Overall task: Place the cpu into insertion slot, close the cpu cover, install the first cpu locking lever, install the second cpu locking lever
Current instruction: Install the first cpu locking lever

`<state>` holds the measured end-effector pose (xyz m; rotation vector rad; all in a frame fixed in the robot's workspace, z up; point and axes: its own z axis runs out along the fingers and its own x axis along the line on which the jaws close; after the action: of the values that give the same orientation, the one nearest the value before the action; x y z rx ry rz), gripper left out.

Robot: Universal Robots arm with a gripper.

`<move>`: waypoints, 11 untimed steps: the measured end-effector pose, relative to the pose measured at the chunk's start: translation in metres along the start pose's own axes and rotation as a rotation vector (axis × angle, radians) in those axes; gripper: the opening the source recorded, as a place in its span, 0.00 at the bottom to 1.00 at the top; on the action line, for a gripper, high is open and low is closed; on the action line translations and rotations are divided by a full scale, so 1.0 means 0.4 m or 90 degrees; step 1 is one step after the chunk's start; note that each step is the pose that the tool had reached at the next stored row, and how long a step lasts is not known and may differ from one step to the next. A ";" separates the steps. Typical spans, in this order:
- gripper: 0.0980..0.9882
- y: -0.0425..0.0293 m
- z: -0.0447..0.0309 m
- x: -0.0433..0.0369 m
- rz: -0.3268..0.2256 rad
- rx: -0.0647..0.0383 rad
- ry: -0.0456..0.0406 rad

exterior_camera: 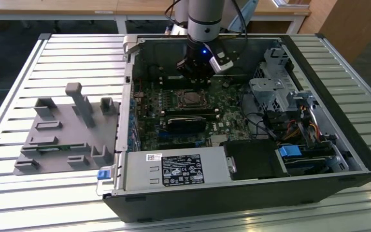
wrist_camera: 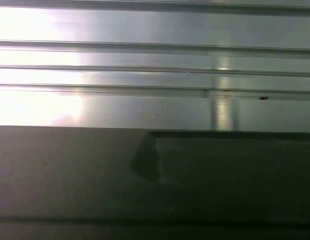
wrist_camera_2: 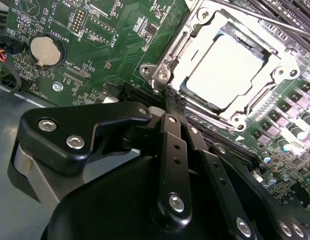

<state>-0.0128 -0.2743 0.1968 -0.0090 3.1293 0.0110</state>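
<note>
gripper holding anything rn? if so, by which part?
Nothing held. In the second wrist view the gripper has its fingers pressed together with nothing between them, tips near the corner of the cpu cover, which lies closed over the cpu.

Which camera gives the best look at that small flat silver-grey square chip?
The second wrist view: the silver-grey square chip sits large and bright inside the silvery metal frame plate. The exterior view shows it as a small square on the green motherboard.
</note>
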 end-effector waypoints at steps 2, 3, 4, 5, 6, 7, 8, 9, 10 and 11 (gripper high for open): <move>0.03 0.000 -0.004 0.000 0.000 -0.001 -0.0003; 0.03 0.000 -0.010 0.000 0.000 0.000 0.0001; 0.03 0.000 -0.014 0.000 0.000 0.000 0.0001; 0.03 0.000 -0.020 0.000 0.000 0.000 0.0001; 0.03 0.000 -0.026 0.000 0.000 0.000 0.0001; 0.03 0.000 -0.032 0.000 0.000 0.000 0.0002; 0.03 0.000 -0.035 0.000 0.000 0.000 0.0002; 0.03 0.000 -0.035 0.000 0.000 0.000 0.0002; 0.03 0.000 -0.035 0.000 0.000 0.000 0.0001; 0.03 -0.001 -0.035 0.000 0.000 0.000 0.0001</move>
<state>-0.0128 -0.2749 0.2109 -0.0092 3.1294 0.0105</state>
